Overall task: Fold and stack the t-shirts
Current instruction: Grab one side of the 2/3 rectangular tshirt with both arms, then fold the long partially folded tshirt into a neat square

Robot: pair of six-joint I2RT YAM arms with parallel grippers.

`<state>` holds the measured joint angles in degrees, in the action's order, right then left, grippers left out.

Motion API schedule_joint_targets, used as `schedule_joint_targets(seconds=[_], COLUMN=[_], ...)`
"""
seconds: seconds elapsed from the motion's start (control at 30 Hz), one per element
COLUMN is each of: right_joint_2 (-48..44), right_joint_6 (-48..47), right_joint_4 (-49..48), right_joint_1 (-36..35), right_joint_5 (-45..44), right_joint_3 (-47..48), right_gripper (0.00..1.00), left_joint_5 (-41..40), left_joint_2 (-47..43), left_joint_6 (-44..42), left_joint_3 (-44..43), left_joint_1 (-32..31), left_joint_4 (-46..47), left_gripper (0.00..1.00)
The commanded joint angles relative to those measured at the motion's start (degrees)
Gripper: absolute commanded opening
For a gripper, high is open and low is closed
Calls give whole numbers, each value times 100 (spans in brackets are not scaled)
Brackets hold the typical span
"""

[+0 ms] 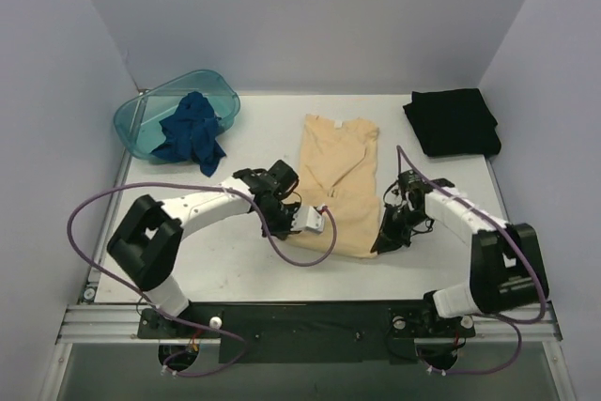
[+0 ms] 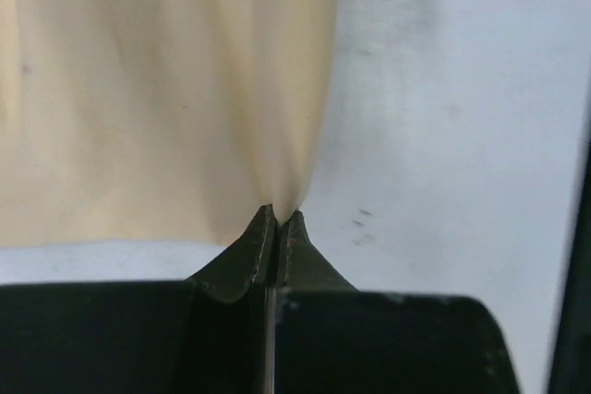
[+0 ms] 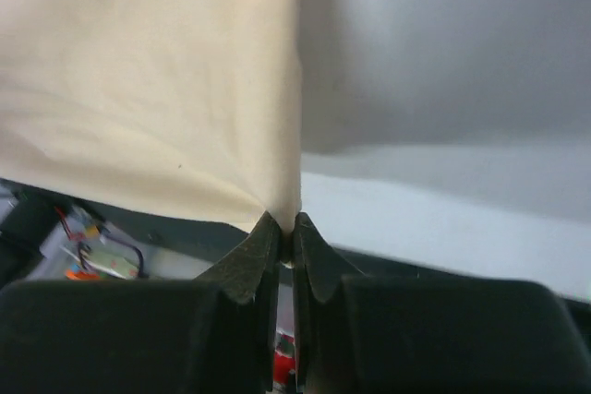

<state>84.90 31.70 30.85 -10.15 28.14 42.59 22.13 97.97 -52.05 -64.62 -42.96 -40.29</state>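
The pale yellow-tan t-shirt (image 1: 338, 180) lies lengthwise in the middle of the table, neck toward the back wall. My left gripper (image 1: 289, 230) is at its near left corner and my right gripper (image 1: 383, 239) at its near right corner. In the left wrist view the left gripper (image 2: 278, 215) is shut, pinching a pulled-up edge of the tan cloth (image 2: 166, 89). In the right wrist view the right gripper (image 3: 285, 224) is shut on a corner of the same cloth (image 3: 157, 71). The black t-shirt (image 1: 453, 122) lies folded at the back right. The dark blue t-shirt (image 1: 192, 131) is crumpled in the basin.
A teal translucent basin (image 1: 141, 119) stands at the back left, the blue shirt hanging over its near rim. Purple cables loop from both arms. Pale walls enclose the table on three sides.
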Motion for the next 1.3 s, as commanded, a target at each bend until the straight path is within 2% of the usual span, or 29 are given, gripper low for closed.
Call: schedule_joint_targets(seconds=[0.0, 0.07, 0.17, 0.3, 0.33, 0.5, 0.63, 0.7, 0.8, 0.93, 1.07, 1.27], right_joint_2=[-1202, -1616, -2248, -2505, -2435, -1138, -47, 577, 1674, 2590, 3048, 3786], right_joint_6=[2, 178, 642, 855, 785, -66, -525, -630, -709, -701, -402, -130], right_joint_4=[1859, 2553, 3172, 3199, 3199, 2726, 2313, 2146, 1986, 1951, 1662, 1477], right_joint_1=[-819, -1459, -2095, -2114, -2088, -1343, -368, -181, 48, 329, 610, 725], right_joint_5=[209, 289, 401, 737, 728, 921, 1282, 1448, 1755, 1695, 1642, 1475], right_joint_3=[-269, -41, 381, 715, 951, 1734, 2534, 2991, 3623, 4345, 4828, 5391], right_gripper=[0, 0, 0, 0, 0, 0, 0, 0, 0, 0, 0, 0], left_joint_5=[501, 958, 1661, 1838, 1865, 1944, 2005, 2050, 2094, 1831, 1663, 1506], left_joint_2=[-1190, -1594, -2018, -2195, -2125, -1353, -238, 210, 775, 1575, 2225, 2770], left_joint_6=[-208, -392, -280, 142, 247, 1012, 1373, 1662, 1953, 2436, 2797, 2981], left_joint_3=[20, -207, -525, -946, -1112, -2034, -2843, -3099, -3477, -4110, -4742, -4928], left_joint_1=[-413, -511, -494, -363, -127, 997, 1561, 1790, 1993, 2142, 2248, 2248], left_joint_4=[-2469, -3286, -3915, -4162, -4119, -3390, -3090, -2670, -2335, -1834, -1560, -1113], left_gripper=[0, 0, 0, 0, 0, 0, 0, 0, 0, 0, 0, 0])
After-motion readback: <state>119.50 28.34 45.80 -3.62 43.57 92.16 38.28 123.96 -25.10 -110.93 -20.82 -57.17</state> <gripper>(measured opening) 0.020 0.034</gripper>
